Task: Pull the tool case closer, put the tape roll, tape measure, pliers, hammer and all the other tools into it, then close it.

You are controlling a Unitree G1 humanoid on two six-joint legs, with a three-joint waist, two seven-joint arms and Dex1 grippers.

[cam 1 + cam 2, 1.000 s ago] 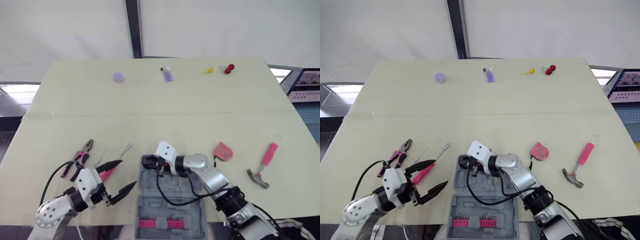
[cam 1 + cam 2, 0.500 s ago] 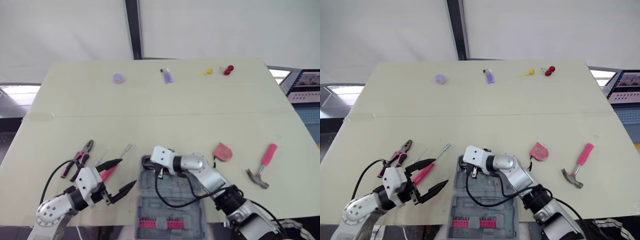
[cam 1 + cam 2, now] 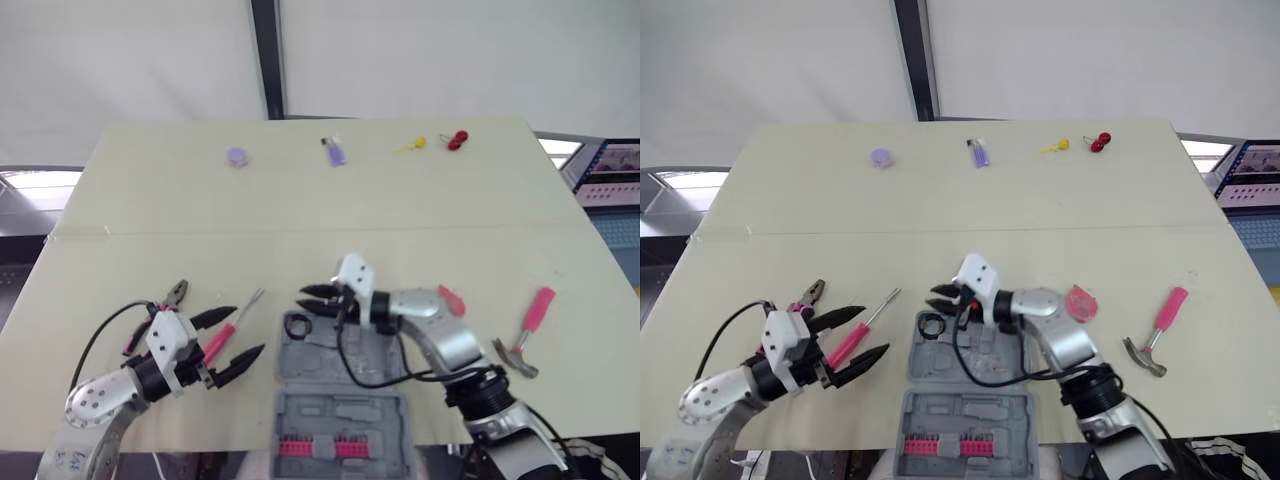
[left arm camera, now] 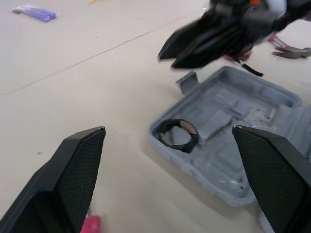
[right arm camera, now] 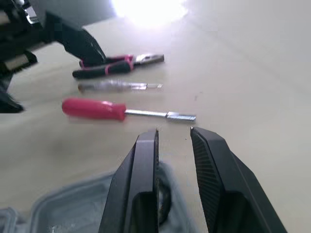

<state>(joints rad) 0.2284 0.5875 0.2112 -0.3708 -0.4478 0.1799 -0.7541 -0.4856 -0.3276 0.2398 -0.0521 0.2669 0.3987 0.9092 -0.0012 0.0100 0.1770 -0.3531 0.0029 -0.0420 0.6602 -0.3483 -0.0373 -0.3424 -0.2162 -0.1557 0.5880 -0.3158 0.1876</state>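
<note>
Tool case [image 3: 940, 370]: lying open and grey at the near edge of the table [image 3: 770, 240], right in front of the robot.
Tape roll [image 4: 179, 146]: it's in! A black ring, sitting in the case's far-left corner pocket.
Right gripper [image 3: 937, 298]: hovering just above that same corner of the case, fingers a narrow gap apart, and there's nothing between them.
Left gripper [image 3: 873, 332]: spread wide and empty, off the case's left side, with the red-handled screwdriver [image 3: 855, 338] lining up between its two fingers; whether it touches the handle, I can't tell.
Pliers [image 3: 810, 296]: on the table just left of the screwdriver, pink-and-black handles towards the robot.
Clear-handled tool [image 5: 114, 86]: lying between the pliers and the screwdriver.
Tape measure [image 3: 1080, 302]: pink, on the table right beside the right arm, outside the case.
Hammer [image 3: 1155, 330]: pink handle, out to the right, well apart from the case.
</note>
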